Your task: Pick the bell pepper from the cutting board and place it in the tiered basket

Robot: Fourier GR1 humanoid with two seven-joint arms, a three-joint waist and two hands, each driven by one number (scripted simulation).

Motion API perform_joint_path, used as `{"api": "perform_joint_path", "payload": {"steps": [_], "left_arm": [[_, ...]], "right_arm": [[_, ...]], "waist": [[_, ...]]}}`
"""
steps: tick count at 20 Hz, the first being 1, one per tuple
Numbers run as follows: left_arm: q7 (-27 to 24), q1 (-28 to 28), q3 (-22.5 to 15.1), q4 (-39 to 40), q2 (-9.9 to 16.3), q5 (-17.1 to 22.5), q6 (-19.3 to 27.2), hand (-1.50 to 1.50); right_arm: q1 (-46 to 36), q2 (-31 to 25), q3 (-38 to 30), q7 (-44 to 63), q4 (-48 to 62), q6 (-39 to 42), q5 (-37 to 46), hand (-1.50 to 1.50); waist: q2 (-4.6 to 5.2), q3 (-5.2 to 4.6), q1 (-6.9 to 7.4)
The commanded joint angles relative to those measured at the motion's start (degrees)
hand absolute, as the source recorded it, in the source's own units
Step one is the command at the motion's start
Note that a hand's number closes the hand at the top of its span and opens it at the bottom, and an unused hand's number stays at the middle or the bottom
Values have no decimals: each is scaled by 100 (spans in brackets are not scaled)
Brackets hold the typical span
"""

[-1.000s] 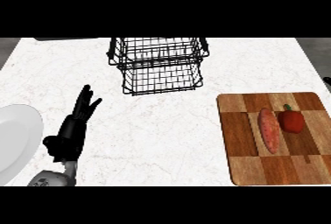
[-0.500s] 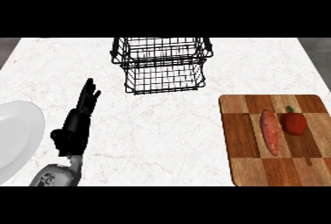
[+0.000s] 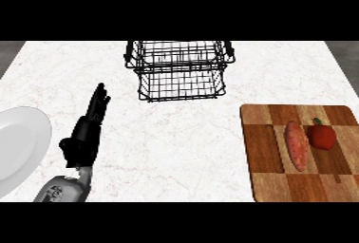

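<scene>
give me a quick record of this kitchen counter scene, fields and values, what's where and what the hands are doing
bell pepper: red, on the cutting board, right of the sweet potato
sweet potato: lying lengthwise on the board
tiered basket: black wire, far centre of the counter, nothing visible inside
plate: white, at the left edge
left hand: open, fingers straight, between plate and basket, holding nothing
right hand: not in view

No readable text, label, brand, number or sign on any surface in head view.
</scene>
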Motion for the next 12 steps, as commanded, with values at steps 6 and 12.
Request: {"api": "perform_joint_path", "payload": {"steps": [6, 12], "left_arm": [[119, -97, 18, 34, -151, -124, -108, 0], [100, -154, 271, 135, -161, -231, -242, 0]], "right_arm": [[-139, 181, 704, 854, -1231, -576, 1421, -150], [-9, 585, 550, 2057, -2389, -277, 1088, -150]], "waist": [[14, -7, 102], [-4, -9, 29]]}}
